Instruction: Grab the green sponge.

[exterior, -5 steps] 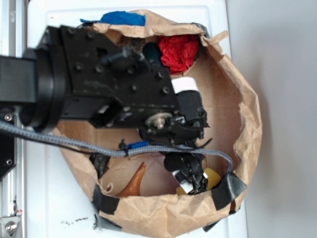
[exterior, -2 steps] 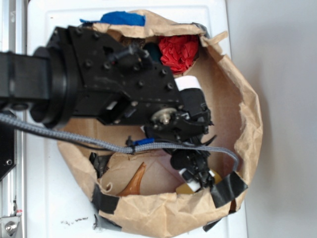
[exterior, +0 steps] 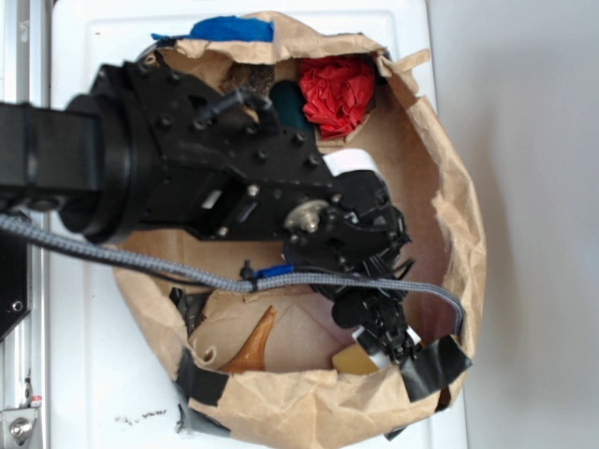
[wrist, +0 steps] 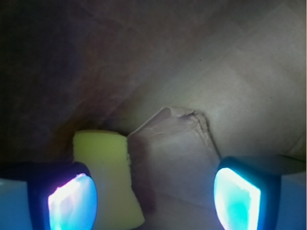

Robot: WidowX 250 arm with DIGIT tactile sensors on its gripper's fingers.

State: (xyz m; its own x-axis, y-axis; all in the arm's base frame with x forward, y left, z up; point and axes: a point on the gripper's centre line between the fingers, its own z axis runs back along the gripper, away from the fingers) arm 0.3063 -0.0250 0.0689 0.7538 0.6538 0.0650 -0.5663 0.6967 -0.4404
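Observation:
The green sponge (wrist: 108, 177) is a pale yellow foam block lying on brown paper, close against my left finger in the wrist view. In the exterior view the sponge (exterior: 354, 361) shows only as a mustard corner under my fingertips, at the lower edge of the paper bag (exterior: 459, 234). My gripper (wrist: 154, 201) is open, its two fingers wide apart, with the sponge just inside the left one and bare paper across the gap. From outside, the gripper (exterior: 384, 339) points down into the bag's lower right corner.
A red crumpled thing (exterior: 337, 94) and a dark green glossy thing (exterior: 287, 105) lie at the bag's top. An amber horn-shaped thing (exterior: 255, 346) rests at the lower left. Black tape (exterior: 435, 365) patches the bag rim. A grey cable (exterior: 140, 265) crosses below the arm.
My arm has swung down and to the right, carrying the gripper lower into the bag's corner over the sponge. More of the sponge shows from outside now.

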